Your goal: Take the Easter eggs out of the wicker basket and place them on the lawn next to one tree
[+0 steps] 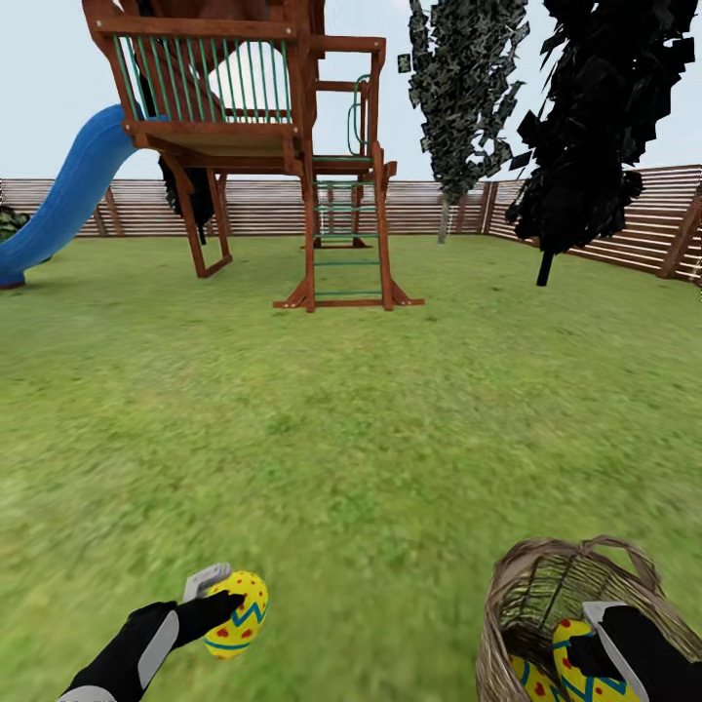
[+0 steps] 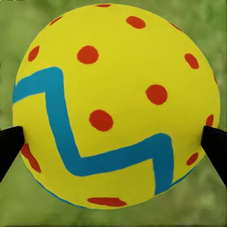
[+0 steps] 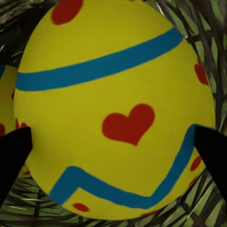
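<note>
- Head view looks over the lawn (image 1: 351, 439) of the garden toward a wooden play tower (image 1: 253, 117) with a blue slide (image 1: 68, 200) and a ladder (image 1: 346, 244); a brown slat fence (image 1: 624, 219) closes the far side.
- 2 dark trees stand at the far right: a narrow grey-green one (image 1: 463, 88) and an almost black one (image 1: 604, 107) nearer the camera.
- At the lower left, the left gripper (image 1: 231, 609) holds 1 Easter egg (image 1: 237, 614) above the grass, well apart from the wicker basket (image 1: 526, 585).
- Left wrist view confirms the hold: the held egg (image 2: 113, 106) sits between the 2 black fingertips (image 2: 9, 146), which press on its opposite sides, with blurred grass behind it.
- At the lower right, the basket stands upright on the lawn, and the right gripper (image 1: 585, 648) reaches down inside it.
- Right wrist view shows that gripper's dark fingertips (image 3: 14, 156) closed against both sides of a second egg (image 3: 118, 109), yellow with blue bands and a red heart, wicker weave (image 3: 208, 38) all around it.
- A third egg (image 1: 531, 680) lies in the basket just beside the gripped one; its edge (image 3: 7, 99) shows behind the second egg.
</note>
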